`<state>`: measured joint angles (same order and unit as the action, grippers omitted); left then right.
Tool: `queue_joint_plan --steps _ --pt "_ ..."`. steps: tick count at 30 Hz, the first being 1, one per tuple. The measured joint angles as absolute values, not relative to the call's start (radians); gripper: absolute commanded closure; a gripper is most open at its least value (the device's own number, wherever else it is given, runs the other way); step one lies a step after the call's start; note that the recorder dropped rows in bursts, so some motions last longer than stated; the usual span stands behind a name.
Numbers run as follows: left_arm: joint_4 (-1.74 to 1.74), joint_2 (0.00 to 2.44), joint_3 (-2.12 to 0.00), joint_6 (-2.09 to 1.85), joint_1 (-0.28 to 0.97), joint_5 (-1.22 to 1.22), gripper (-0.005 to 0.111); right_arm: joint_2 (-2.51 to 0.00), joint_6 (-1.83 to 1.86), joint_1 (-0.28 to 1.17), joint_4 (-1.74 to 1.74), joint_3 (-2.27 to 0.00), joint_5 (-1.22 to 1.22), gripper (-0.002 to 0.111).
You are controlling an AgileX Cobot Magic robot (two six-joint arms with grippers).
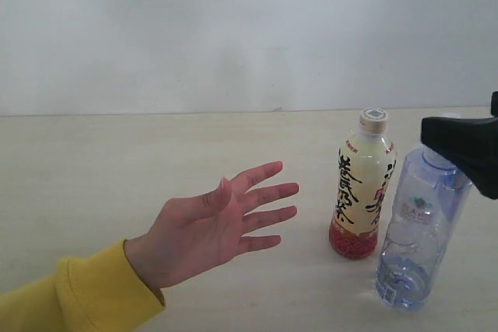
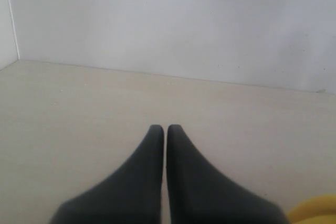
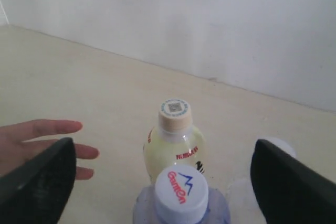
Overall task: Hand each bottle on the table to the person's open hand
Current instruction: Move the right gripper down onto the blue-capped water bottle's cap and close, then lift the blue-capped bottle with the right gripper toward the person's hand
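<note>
A cream-labelled bottle [image 1: 362, 184] with black characters, red base and beige cap stands upright on the pale table [image 1: 93, 161]. Close beside it on the right stands a clear bluish bottle [image 1: 420, 231]. My right gripper [image 1: 459, 141] hovers over that bottle's top and hides its cap. In the right wrist view the gripper [image 3: 164, 144] is open wide, its fingers [image 3: 37, 182] far apart on either side of the white logo cap [image 3: 181, 192], not touching it. The cream bottle [image 3: 174, 129] is just beyond. The person's open hand [image 1: 226, 223] waits palm-up to the left. My left gripper [image 2: 165, 129] is shut, holding nothing.
A white wall [image 1: 249, 29] closes the table's far edge. The mustard-yellow sleeve [image 1: 70, 297] fills the near left corner and shows at the edge of the left wrist view [image 2: 315, 211]. A small white rounded thing [image 3: 283, 146] peeks from behind one right finger.
</note>
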<state>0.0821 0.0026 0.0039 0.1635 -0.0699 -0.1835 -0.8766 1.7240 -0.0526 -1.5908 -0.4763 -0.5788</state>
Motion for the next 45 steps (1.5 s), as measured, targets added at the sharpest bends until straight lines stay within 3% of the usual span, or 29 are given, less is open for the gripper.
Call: queue_joint_plan --steps 8,21,25,28,31,45 --pt "0.082 0.003 0.004 0.164 -0.070 -0.184 0.103 -0.912 1.773 0.069 -1.605 -0.476 -0.386 0.024" --pt "0.082 0.003 0.004 0.164 -0.070 -0.184 0.103 -1.057 1.934 0.079 -1.735 -0.480 -0.375 0.026" --pt "0.082 0.003 0.004 0.164 -0.070 -0.184 0.103 -1.070 1.943 0.079 -1.736 -0.485 -0.373 0.046" --pt "0.082 0.003 0.004 0.164 -0.070 -0.184 0.103 -1.070 1.944 0.079 -1.739 -0.487 -0.369 0.074" --pt "0.082 0.003 0.004 0.164 -0.070 -0.184 0.103 -1.070 1.934 0.079 -1.745 -0.487 -0.373 0.109" --pt "0.082 0.003 0.004 0.164 -0.070 -0.184 0.103 -1.002 1.860 0.079 -1.739 -0.487 -0.361 0.109"
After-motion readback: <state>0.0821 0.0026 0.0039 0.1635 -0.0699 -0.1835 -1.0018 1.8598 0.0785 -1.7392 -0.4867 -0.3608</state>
